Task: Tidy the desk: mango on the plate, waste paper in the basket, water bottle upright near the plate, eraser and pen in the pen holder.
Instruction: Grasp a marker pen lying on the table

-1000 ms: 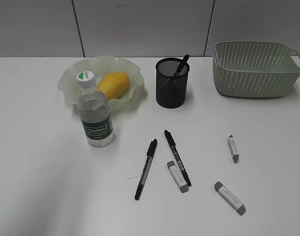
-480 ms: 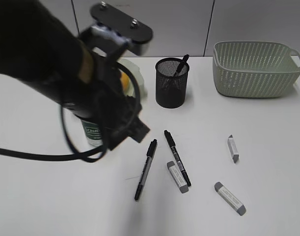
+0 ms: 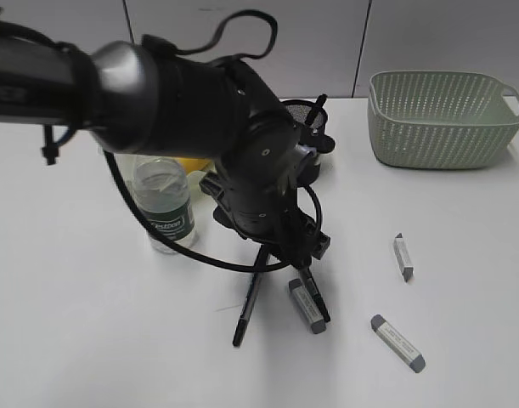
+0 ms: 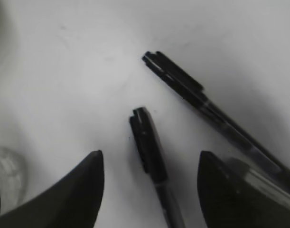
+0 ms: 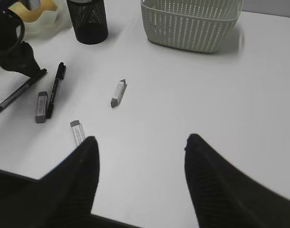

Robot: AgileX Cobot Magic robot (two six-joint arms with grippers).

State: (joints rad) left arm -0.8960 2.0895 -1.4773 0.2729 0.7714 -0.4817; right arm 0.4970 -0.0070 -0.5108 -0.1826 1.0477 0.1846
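Note:
My left gripper (image 3: 284,251) is open low over the desk (image 3: 89,323), its jaws (image 4: 150,153) on either side of a black pen (image 4: 147,142); a second pen (image 4: 182,85) lies beside it. Erasers lie at the middle (image 3: 307,306), at the right (image 3: 403,255) and at the front (image 3: 397,342). The water bottle (image 3: 166,208) stands upright. The arm hides most of the mango (image 3: 191,161), the plate and the pen holder (image 3: 320,127), which holds a pen. My right gripper (image 5: 141,142) is open, empty and off the exterior view. No waste paper shows.
The pale-green basket (image 3: 442,119) stands at the back right; its inside is hidden. It also shows in the right wrist view (image 5: 192,23), with the pen holder (image 5: 90,21) and three erasers. The left arm (image 3: 183,102) and its cable span the middle of the desk.
The left arm came into view from the left, swung right and came down over the two pens. The objects on the desk have not moved.

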